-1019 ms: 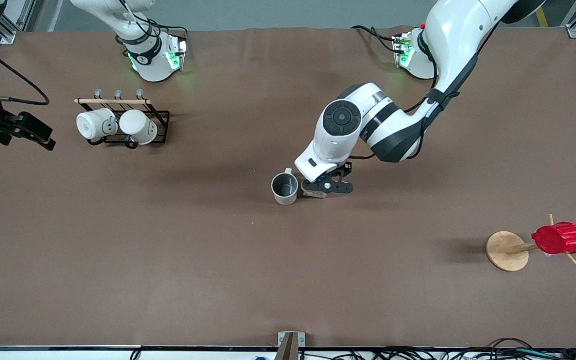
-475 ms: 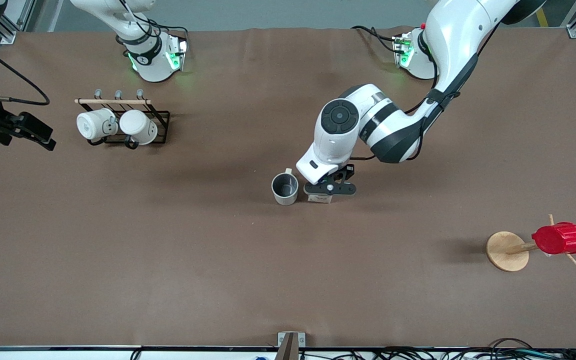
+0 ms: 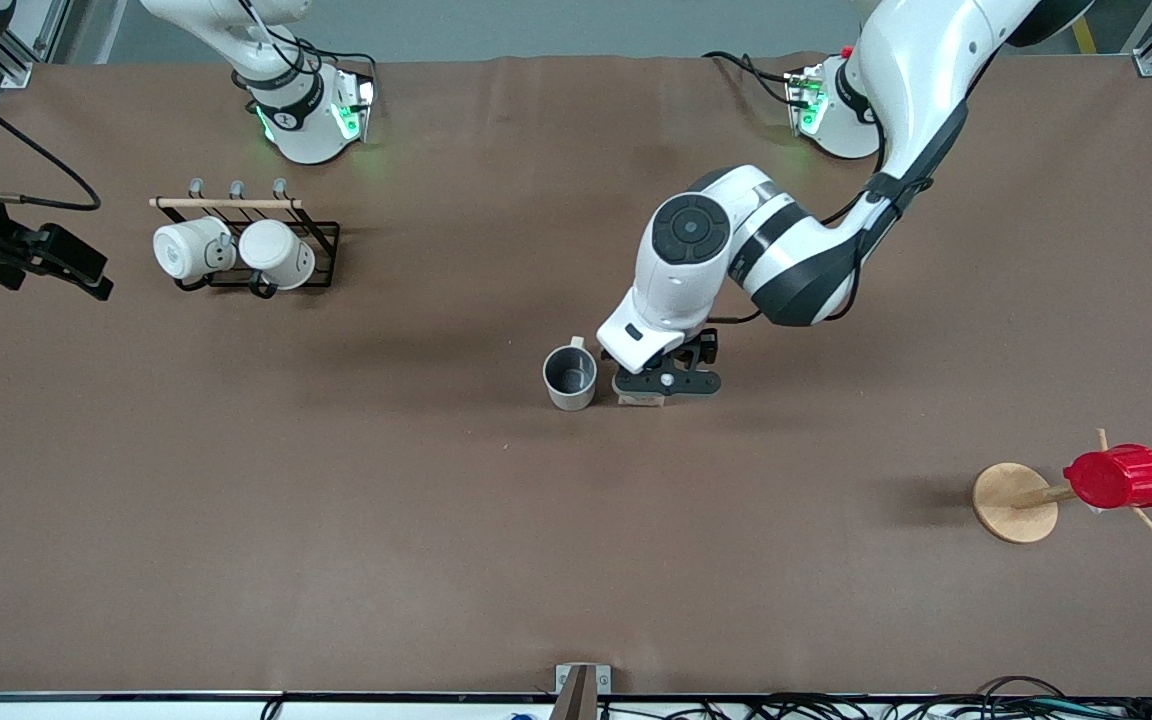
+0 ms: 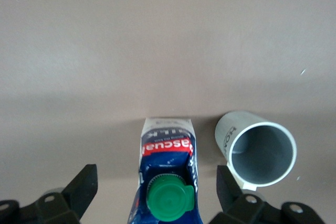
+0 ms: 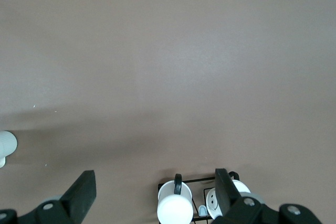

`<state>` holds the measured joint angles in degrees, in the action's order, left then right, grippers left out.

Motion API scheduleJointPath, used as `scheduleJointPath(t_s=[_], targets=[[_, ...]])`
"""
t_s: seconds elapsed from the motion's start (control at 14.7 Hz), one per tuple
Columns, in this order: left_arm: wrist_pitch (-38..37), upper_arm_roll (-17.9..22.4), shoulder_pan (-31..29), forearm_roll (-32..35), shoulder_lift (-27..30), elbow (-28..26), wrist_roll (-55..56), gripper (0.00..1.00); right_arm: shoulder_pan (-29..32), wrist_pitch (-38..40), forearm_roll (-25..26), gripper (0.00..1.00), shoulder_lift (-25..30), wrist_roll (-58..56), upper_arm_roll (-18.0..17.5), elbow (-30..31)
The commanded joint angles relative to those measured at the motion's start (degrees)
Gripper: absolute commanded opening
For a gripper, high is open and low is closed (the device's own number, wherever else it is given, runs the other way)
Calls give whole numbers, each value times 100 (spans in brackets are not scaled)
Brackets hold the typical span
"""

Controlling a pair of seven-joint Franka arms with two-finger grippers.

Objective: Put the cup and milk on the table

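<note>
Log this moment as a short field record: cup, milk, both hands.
cup: upright on the table, mouth up
milk: upright on the table beside the cup, apart from it
left hand: open, fingers either side of the milk, not touching
right hand: open, waiting above the table at the right arm's end

cup (image 3: pixel 570 377) on table (image 3: pixel 336 500) | milk (image 4: pixel 168 182) just beside cup, toward left arm's end

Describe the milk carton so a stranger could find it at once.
Near the middle of the brown table, under the open left gripper, the milk stands upright beside the cup, not touching it. It is the only blue-and-white carton, with a green cap.
</note>
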<state>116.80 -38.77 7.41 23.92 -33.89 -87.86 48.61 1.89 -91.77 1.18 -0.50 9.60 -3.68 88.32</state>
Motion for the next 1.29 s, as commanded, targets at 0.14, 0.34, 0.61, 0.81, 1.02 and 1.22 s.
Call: scheduleJointPath(t_s=[0.14, 0.34, 0.61, 0.81, 1.02, 1.22], targets=[[-235, 571, -73, -438, 1146, -125, -79, 100, 4, -17, -110, 100, 93, -55, 16, 116], [-770, 1264, -73, -1351, 1726, -187, -1052, 100, 4, -17, -110, 100, 93, -55, 16, 116], [-1221, 2520, -73, -2459, 2692, -634, -2773, 100, 13, -8, -110, 100, 93, -81, 16, 124], [-1238, 3426, -38, -2927, 3527, -1292, -4119, 100, 13, 1, -110, 100, 93, -98, 16, 133], [-1282, 3858, -108, -2919, 4056, -1777, -4334, 100, 13, 10, -110, 100, 93, -134, 16, 133], [-1572, 3948, -152, -2428, 4049, -1603, -4343, 100, 22, 71, -110, 100, 93, -142, 16, 124]])
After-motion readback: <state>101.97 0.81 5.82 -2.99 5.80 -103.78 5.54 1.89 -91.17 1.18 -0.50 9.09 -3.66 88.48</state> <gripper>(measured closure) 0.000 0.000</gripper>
